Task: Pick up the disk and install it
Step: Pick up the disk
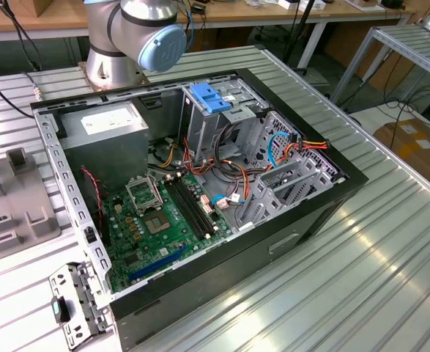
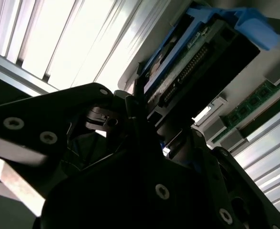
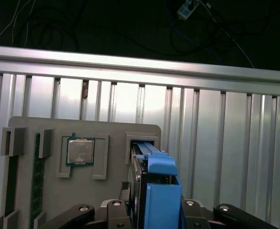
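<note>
The disk (image 3: 156, 191) stands on edge, a flat metal drive in a blue plastic carrier, with its far end at a slot of a grey holder tray (image 3: 82, 191). My gripper (image 3: 154, 212) is shut on it, one black finger (image 3: 117, 212) pressed to each broad side. In the second wrist view the disk (image 2: 197, 52) rises out of the gripper (image 2: 154, 119), connector edge showing. In the exterior view the open computer case (image 1: 288, 242) lies on the table, and the arm's base (image 1: 138, 37) stands behind it.
The grey tray also holds a processor chip (image 3: 80, 151) and a green memory stick (image 3: 36, 191). Inside the case are a motherboard (image 1: 156, 220), a grey power-supply box (image 1: 108, 128), a metal cage with a blue bracket (image 1: 211, 95) and loose cables. The table (image 1: 390, 257) is ribbed aluminium.
</note>
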{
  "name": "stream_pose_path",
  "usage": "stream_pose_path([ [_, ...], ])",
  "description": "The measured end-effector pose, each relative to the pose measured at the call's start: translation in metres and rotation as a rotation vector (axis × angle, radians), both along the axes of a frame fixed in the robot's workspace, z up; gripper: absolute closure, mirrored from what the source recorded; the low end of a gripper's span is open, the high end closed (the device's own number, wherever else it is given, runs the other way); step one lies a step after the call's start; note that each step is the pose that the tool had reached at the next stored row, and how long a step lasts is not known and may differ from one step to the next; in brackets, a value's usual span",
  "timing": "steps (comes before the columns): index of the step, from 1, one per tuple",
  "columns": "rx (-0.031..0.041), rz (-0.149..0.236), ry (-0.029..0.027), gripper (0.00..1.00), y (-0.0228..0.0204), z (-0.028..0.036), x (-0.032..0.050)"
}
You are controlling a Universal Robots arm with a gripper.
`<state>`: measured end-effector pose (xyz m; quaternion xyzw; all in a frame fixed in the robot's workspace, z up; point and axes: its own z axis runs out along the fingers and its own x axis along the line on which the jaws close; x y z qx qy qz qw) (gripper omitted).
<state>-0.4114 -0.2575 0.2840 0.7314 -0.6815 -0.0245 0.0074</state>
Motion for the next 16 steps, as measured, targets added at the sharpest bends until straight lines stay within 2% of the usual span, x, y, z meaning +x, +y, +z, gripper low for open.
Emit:
stream_pose_path([
  [6, -0.0001, 0.000, 0.0000, 0.57, 0.0000, -0.0006, 0.0000],
  [8, 0.0000, 0.000, 0.0001, 0.63, 0.0000, -0.0007, 0.0000],
  [16, 0.0000, 0.000, 0.0001, 0.63, 0.0000, -0.0016, 0.0000],
])
